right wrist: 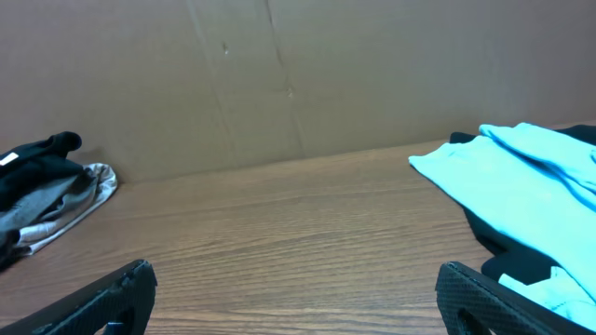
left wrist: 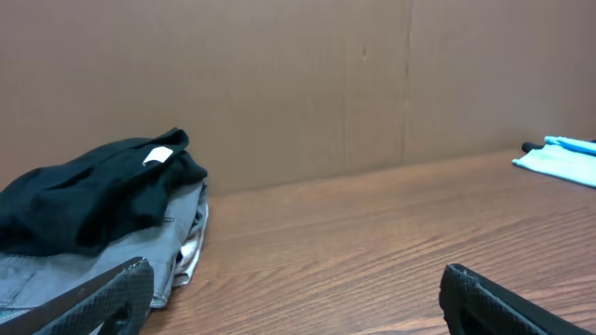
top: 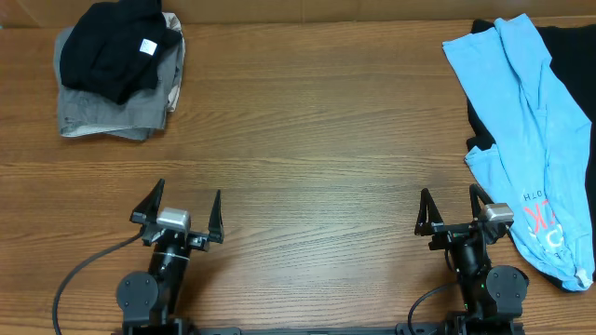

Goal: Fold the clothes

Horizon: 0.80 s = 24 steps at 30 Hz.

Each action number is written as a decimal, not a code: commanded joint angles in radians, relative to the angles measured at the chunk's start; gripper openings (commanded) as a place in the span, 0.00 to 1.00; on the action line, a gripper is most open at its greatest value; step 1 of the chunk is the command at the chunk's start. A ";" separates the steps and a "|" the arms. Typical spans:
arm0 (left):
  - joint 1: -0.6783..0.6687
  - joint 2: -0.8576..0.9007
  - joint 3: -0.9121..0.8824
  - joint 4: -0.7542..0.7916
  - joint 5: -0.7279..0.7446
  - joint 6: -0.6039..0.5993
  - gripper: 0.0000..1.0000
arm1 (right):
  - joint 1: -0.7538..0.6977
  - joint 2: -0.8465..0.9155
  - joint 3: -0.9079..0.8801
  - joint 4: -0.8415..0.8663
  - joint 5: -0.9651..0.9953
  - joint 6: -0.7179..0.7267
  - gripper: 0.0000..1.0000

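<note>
A black T-shirt (top: 119, 46) with a small white tag lies bunched on folded grey trousers (top: 112, 110) at the table's far left; the left wrist view shows the black T-shirt (left wrist: 93, 191) too. At the right edge a light blue tee (top: 531, 121) with red lettering is spread over another black garment (top: 570, 56); the right wrist view has the blue tee (right wrist: 521, 177) at its right. My left gripper (top: 185, 201) stands open near the front edge, nothing between its fingers. My right gripper (top: 453, 203) is open as well, just left of the blue tee's hem.
A brown cardboard wall (left wrist: 298, 84) closes off the back of the wooden table (top: 307, 140). Cables run from both arm bases at the front edge.
</note>
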 commanded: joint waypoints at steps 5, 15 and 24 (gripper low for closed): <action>0.005 -0.141 -0.029 -0.167 -0.010 -0.024 1.00 | 0.008 -0.011 -0.011 0.006 0.006 0.003 1.00; 0.005 -0.147 -0.029 -0.224 -0.022 -0.024 1.00 | 0.008 -0.011 -0.011 0.006 0.006 0.003 1.00; 0.004 -0.146 -0.029 -0.224 -0.022 -0.024 1.00 | 0.008 -0.011 -0.011 0.006 0.006 0.003 1.00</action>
